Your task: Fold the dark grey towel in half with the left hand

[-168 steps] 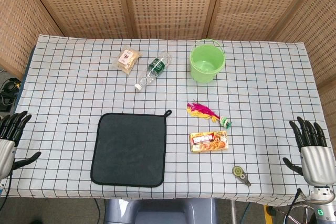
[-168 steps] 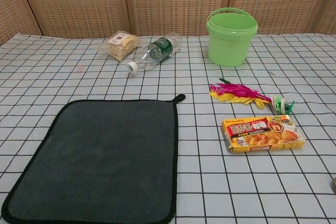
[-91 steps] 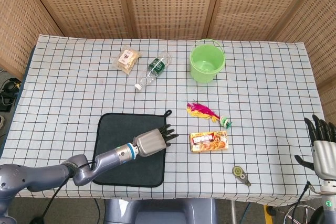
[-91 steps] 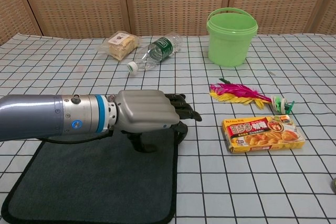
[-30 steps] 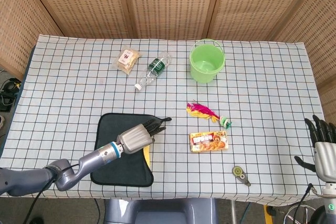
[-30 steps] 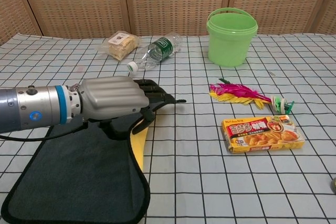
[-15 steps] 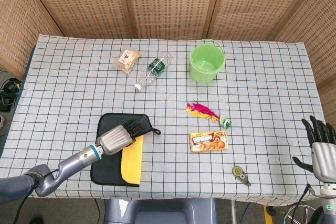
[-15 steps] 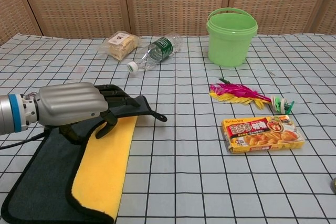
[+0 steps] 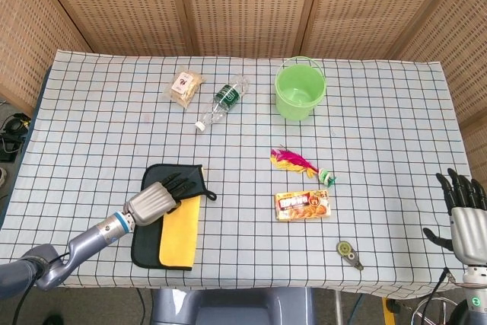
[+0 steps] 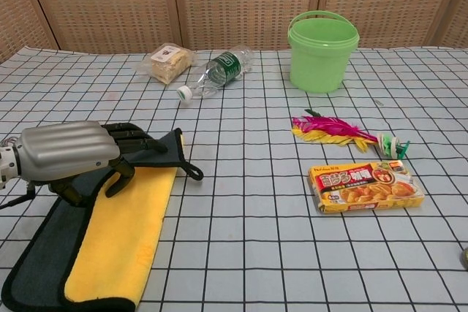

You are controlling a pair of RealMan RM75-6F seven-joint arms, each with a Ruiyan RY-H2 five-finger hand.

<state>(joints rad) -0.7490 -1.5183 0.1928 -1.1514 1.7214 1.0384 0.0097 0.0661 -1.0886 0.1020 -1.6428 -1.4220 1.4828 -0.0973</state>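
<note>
Towel: soft dark grey towel with a yellow underside (image 9: 169, 222), near the front left edge of the checked bench (image 9: 365, 112).
Left robot hand (image 9: 152, 201): pinching the top towel corner, carrying it leftward.
Done: right half flipped over, yellow showing.
Left: probably lay the flap flat, let go.
Right robot hand (image 9: 461, 215): fingers apart, empty, only in head view.
Chest view: shows the towel's black loop (image 10: 191, 171) up close.

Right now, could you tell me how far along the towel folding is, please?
The towel is mostly folded, its yellow underside turned up. The left hand grips the far corner of the flap. Left: lay it flat, square the edges, let go. The right hand hangs idle.
</note>
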